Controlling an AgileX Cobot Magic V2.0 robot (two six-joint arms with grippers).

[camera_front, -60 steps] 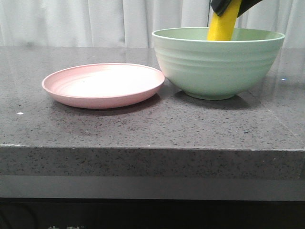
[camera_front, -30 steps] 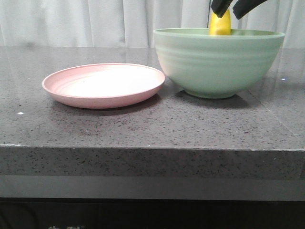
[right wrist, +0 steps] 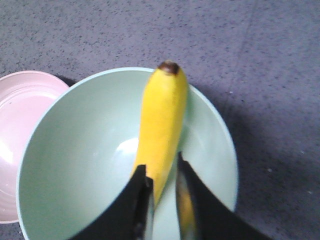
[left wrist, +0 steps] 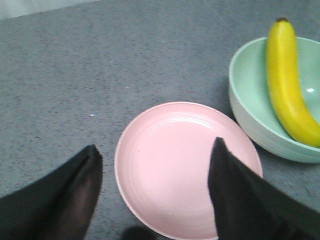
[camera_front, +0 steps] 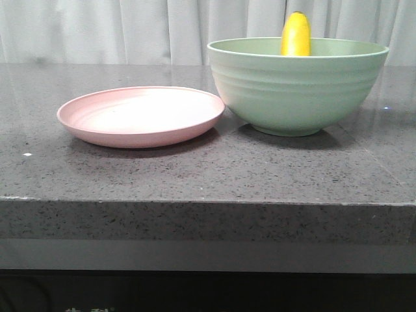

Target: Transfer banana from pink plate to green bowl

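The yellow banana (camera_front: 296, 34) stands in the green bowl (camera_front: 296, 91), leaning on its far wall with its tip above the rim. The pink plate (camera_front: 140, 116) lies bare to the left of the bowl. My left gripper (left wrist: 155, 150) is open wide and empty above the plate (left wrist: 175, 160), with the bowl (left wrist: 250, 100) and banana (left wrist: 287, 85) off to one side. My right gripper (right wrist: 161, 162) hovers over the bowl (right wrist: 75, 165), its jaws a little apart and clear of the banana (right wrist: 160, 120) below. Neither gripper shows in the front view.
The plate and bowl stand on a dark speckled stone counter (camera_front: 195, 175) with a front edge close to the camera. A white curtain (camera_front: 130, 29) hangs behind. The plate's rim nearly touches the bowl's side.
My right gripper let go of the banana and rose out of the front view. The banana sank lower into the bowl and now rests there on its own.
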